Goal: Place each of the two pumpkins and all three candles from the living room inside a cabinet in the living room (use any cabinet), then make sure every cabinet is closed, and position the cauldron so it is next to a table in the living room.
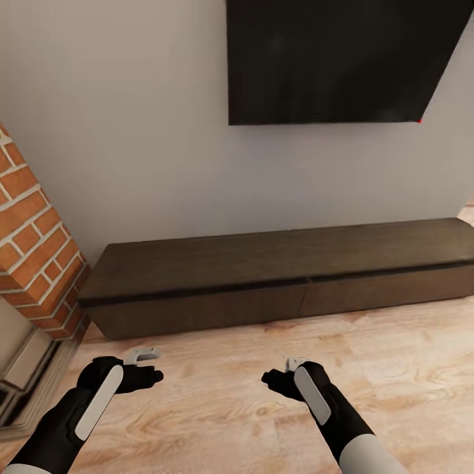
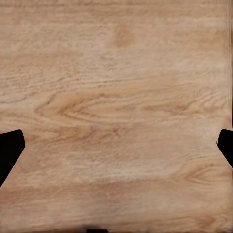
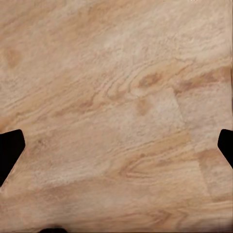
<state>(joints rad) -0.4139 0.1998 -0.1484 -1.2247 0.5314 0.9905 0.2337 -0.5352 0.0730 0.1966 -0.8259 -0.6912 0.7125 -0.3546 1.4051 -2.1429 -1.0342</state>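
Note:
The long, low dark-brown cabinet (image 1: 263,263) stands against the grey wall ahead of me, its two flat fronts flush and shut, its slab top bare. My left gripper (image 1: 142,359) and right gripper (image 1: 290,367) hang low over the wooden floor, short of the cabinet. Both are open with nothing between the fingers. In the wrist views the left gripper (image 2: 116,150) and the right gripper (image 3: 116,150) each have dark fingertips (image 2: 9,150) (image 3: 9,150) spread wide over bare floorboards. The pumpkins, candles, cauldron and table are out of view.
A red-brick fireplace (image 1: 33,243) with a stone hearth juts in at the left, close to the cabinet's left end. A black television (image 1: 342,59) hangs on the wall above the cabinet. Light wooden floor (image 1: 224,408) lies between me and the cabinet.

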